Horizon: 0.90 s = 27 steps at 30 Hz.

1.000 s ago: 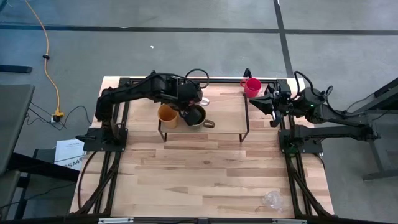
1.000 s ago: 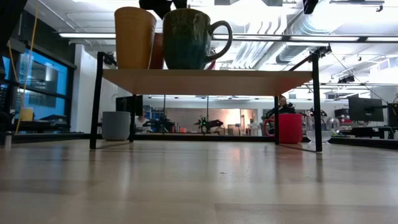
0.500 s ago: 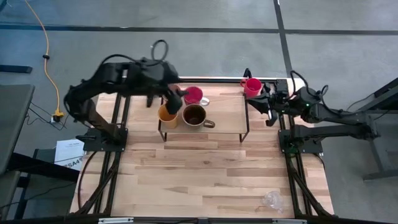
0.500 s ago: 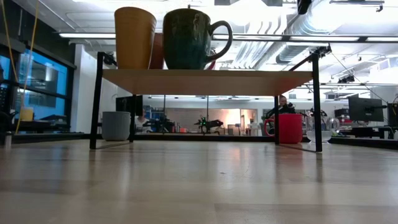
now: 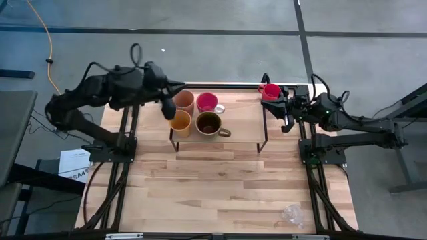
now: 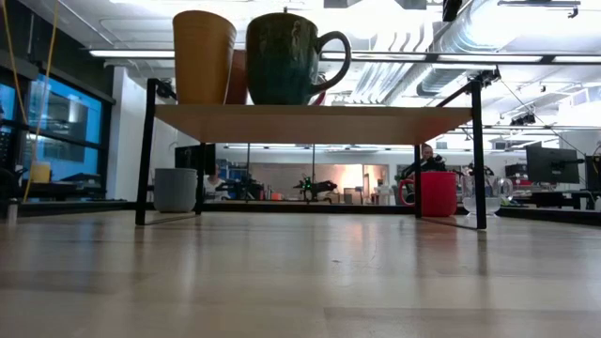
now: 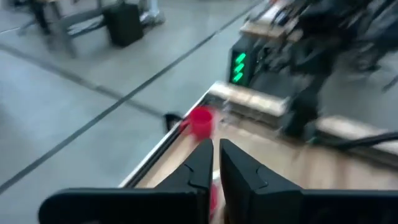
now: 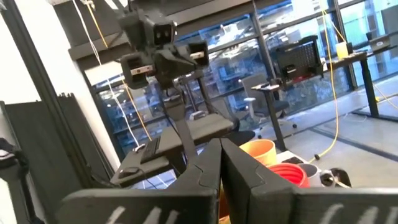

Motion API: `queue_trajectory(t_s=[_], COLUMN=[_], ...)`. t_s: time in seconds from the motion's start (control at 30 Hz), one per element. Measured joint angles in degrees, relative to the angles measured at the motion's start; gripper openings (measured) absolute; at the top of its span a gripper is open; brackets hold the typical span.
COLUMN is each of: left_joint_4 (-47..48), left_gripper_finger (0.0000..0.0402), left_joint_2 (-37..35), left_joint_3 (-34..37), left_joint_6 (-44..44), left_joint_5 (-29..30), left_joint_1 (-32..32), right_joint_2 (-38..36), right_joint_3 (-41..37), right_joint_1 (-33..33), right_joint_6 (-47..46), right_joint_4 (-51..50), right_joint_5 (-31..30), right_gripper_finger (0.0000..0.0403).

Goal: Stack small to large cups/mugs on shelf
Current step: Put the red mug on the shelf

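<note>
Four cups are sitting on the shelf: tumbler and pink cup behind, yellow cup and mug in front. A red cup is standing on the table right of the shelf.

Bright overhead light; left wrist view motion-blurred.

The left gripper has been pulled back off the shelf, uncovering the peach tumbler just beside it. The right gripper is still beside the red cup.
</note>
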State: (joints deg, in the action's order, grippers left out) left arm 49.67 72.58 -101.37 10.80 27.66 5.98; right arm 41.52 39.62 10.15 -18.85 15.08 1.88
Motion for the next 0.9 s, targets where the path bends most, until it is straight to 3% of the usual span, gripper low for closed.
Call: queue_trajectory(t_s=[0.27,0.47,0.67,0.9], left_joint_4=[-32.2,-47.7,-52.9,-52.7], left_gripper_finger=[0.0005,0.0006,0.0007,0.0007], left_joint_2=[-21.9,-35.2,-43.8,-47.2], left_joint_3=[32.5,50.2,59.3,60.7], left_joint_6=[3.2,6.4,6.6,7.5], left_joint_5=[-9.9,-12.7,-12.2,-12.5], left_joint_1=[0.0,0.0,0.0,0.0], right_joint_2=[0.0,0.0,0.0,0.0], right_joint_3=[0.0,0.0,0.0,0.0], right_joint_1=[0.0,0.0,0.0,0.0], right_joint_6=[2.3,2.4,2.2,2.4], right_joint_4=[-0.1,-0.2,-0.2,-0.2], right_joint_5=[0.0,0.0,0.0,0.0], right_gripper_finger=[0.0,0.0,0.0,0.0])
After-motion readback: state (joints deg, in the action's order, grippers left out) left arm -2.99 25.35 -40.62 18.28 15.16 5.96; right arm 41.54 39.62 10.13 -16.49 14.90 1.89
